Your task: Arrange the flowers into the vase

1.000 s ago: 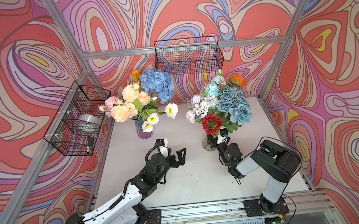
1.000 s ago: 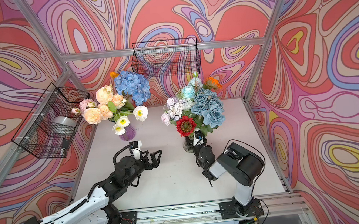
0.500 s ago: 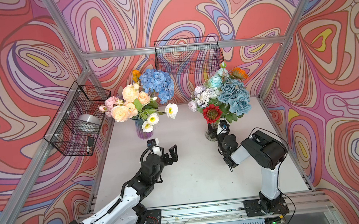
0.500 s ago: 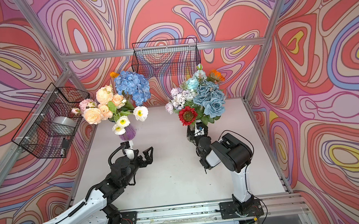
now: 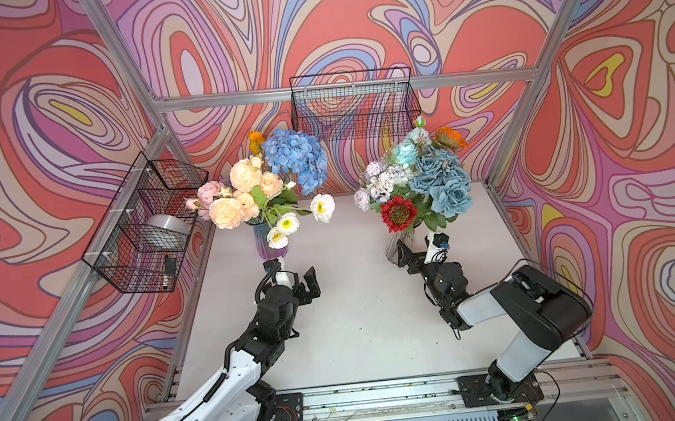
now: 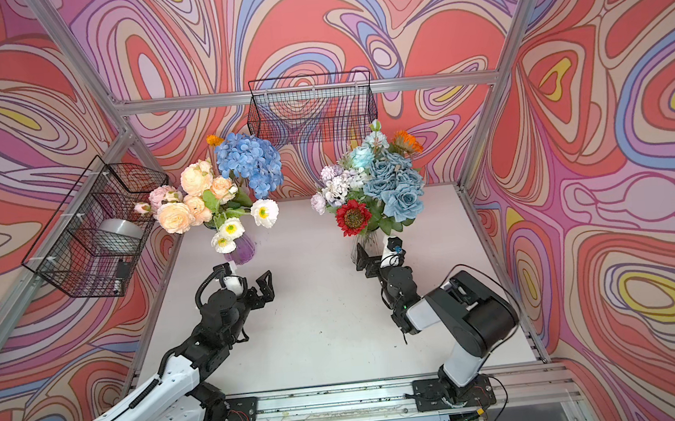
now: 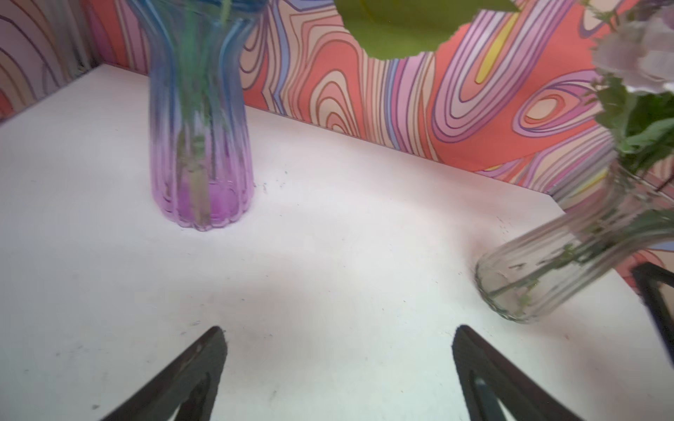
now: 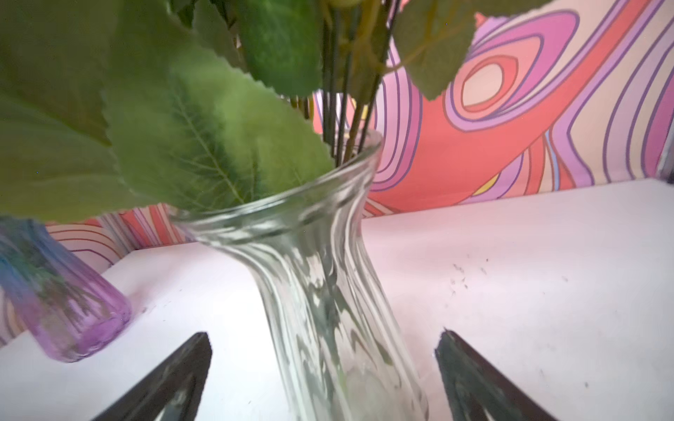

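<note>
It seemed finished: the flowers (image 5: 296,161) stood in the purple vase (image 5: 270,244) left of centre and the clear vase (image 8: 328,291) right of centre, while the left gripper (image 7: 339,330) and right gripper (image 8: 324,334) had fingers spread apart, empty

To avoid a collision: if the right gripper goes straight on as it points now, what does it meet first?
Most likely the clear glass vase: it stands straight ahead of the open right gripper, in line with the gap between its fingers.
</note>
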{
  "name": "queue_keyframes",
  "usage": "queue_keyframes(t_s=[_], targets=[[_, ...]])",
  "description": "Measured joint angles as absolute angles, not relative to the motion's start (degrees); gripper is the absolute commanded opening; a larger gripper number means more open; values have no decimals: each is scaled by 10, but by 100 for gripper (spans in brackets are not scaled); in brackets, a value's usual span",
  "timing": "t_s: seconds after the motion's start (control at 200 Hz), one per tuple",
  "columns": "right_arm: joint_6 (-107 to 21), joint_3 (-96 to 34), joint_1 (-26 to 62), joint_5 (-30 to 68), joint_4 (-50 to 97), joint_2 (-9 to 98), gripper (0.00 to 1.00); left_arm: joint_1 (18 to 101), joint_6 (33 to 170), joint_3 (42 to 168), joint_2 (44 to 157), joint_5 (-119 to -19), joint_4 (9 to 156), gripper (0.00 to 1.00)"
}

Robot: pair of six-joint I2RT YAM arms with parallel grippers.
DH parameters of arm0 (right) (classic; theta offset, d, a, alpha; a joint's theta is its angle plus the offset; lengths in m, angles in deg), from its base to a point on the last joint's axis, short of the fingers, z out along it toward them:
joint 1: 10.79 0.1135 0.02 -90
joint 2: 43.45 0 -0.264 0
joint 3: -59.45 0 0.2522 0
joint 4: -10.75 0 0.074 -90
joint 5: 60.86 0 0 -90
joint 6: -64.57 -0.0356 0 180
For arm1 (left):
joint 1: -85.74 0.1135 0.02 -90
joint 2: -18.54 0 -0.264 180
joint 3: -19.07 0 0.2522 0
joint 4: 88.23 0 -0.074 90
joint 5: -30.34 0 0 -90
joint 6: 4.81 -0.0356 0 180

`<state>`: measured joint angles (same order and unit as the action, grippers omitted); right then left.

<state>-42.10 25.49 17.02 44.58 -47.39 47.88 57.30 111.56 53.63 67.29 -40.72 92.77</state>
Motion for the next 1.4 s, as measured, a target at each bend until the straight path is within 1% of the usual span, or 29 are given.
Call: queue_keyframes(t_s=[0.1, 0.16, 0.255, 0.356, 0.461, 0.556, 0.651, 0.756, 0.886, 0.931, 1.032, 1.097, 1.227, 1.307, 1.402], targets=[[-462, 257, 170, 443, -348, 386, 98, 606, 1086, 536, 690, -394, 931, 100], [-471, 241, 170, 448, -240, 325, 98, 626, 1064, 537, 705, -386, 936, 100], [-463, 196, 170, 485, -90, 249, 98, 658, 1028, 537, 729, -371, 950, 100], [-426, 183, 167, 537, -11, 198, 98, 694, 995, 537, 756, -363, 974, 100], [-374, 193, 138, 572, 16, 186, 98, 724, 966, 537, 793, -360, 1009, 100], [-324, 212, 98, 580, 5, 208, 98, 737, 943, 537, 835, -356, 1035, 100], [-277, 226, 59, 566, -19, 263, 98, 741, 922, 537, 878, -356, 1062, 100], [-237, 234, 18, 526, -60, 328, 98, 743, 895, 536, 923, -359, 1107, 100], [-211, 242, -33, 463, -145, 397, 98, 749, 854, 533, 984, -367, 1188, 100], [-209, 242, -44, 445, -174, 417, 98, 754, 845, 531, 1000, -374, 1212, 100], [-206, 214, -61, 396, -174, 447, 98, 776, 839, 521, 1031, -396, 1268, 100], [-207, 192, -70, 361, -176, 460, 98, 787, 840, 512, 1036, -407, 1277, 100], [-222, 178, -96, 296, -226, 494, 98, 803, 843, 506, 1055, -436, 1321, 100], [-235, 186, -110, 279, -268, 524, 98, 809, 846, 507, 1064, -451, 1316, 100], [-246, 190, -117, 276, -270, 543, 98, 812, 847, 507, 1066, -462, 1327, 100]])
